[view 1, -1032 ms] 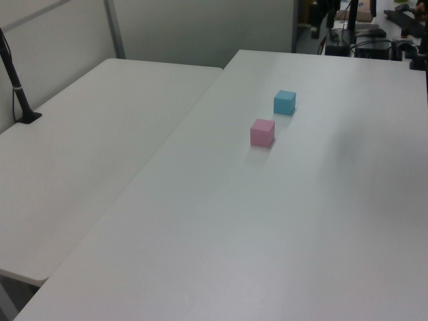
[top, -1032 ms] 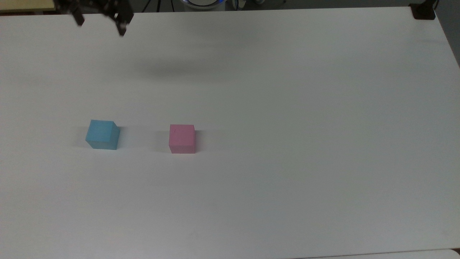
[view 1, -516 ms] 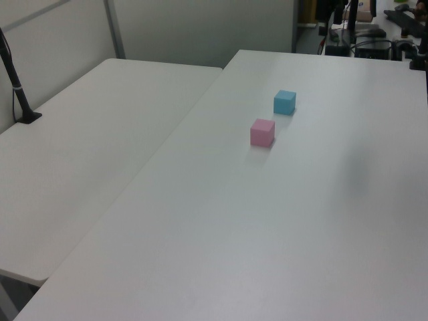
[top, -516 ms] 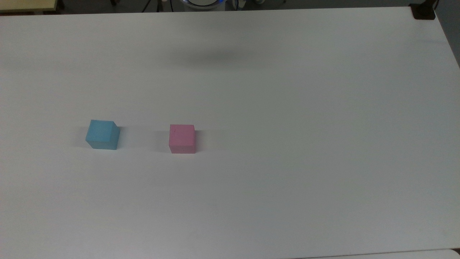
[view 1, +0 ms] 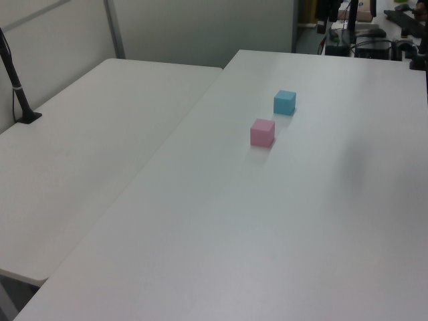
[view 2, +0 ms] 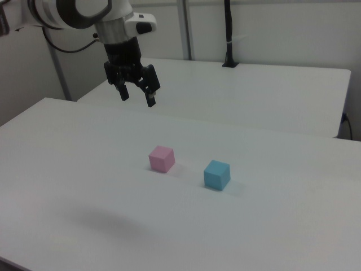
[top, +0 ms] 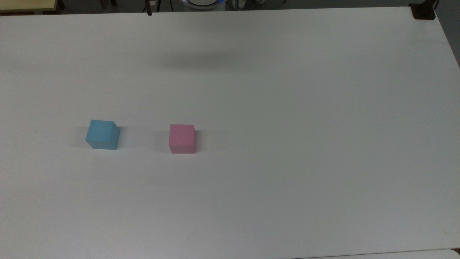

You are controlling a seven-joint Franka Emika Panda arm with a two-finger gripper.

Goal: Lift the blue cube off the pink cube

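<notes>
i see the small light blue matte cube (top: 102, 134) sitting flat on the white tabletop (top: 287, 144), in the left-centre of the top view, and it is not on top of anything. the small pastel pink matte cube (top: 182, 139) rests on the same surface to its right in the top view, level with it, with a clear strip of bare table between them, so the two are near but apart. the pink one carries a tiny dark mark near the upper left corner of its top face.

in the left view the blue cube (view 1: 285, 102) lies in the upper middle of the frame and the pink cube (view 1: 262, 132) sits just below and left of it, again with a gap. in the right view the order flips: the pink cube (view 2: 162, 158) is left of centre and the blue cube (view 2: 216, 174) is to its right and slightly lower.

the black two-finger gripper (view 2: 137, 94) hangs in the upper left of the right view, well above the table and well apart from both cubes, up and to the left of the pink one. its fingers are spread wide and point down, with nothing between them. the white robot arm (view 2: 84, 14) runs up from it to the frame's top left corner.

a second white table (view 1: 93, 147) stands alongside, filling the left side of the left view.
</notes>
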